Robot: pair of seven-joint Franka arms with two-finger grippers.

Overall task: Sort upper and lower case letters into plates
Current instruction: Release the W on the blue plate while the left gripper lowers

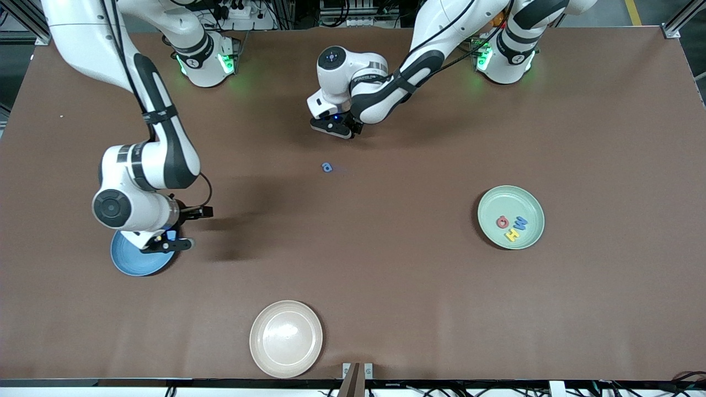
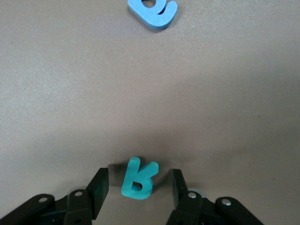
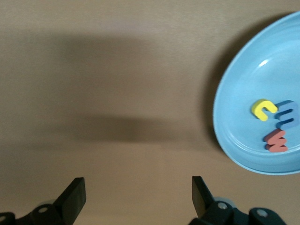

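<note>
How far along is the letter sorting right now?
Done: three letters lie in the green plate and three in the blue plate. In hand: the left tool straddles the teal letter on the table, fingers apart, not gripping. Left: that one and the blue letter. The right tool is moving, open, beside the blue plate.

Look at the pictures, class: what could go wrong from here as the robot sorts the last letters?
1. The left end effector straddles the teal letter, which sits tilted between the fingers; closing could pinch a corner, so it twists or pops out.
2. The blue letter lies close by on the table; a skidding teal letter might knock it.
3. The right end effector, open, is moving by the blue plate; moving off low, it might clip the rim.
</note>
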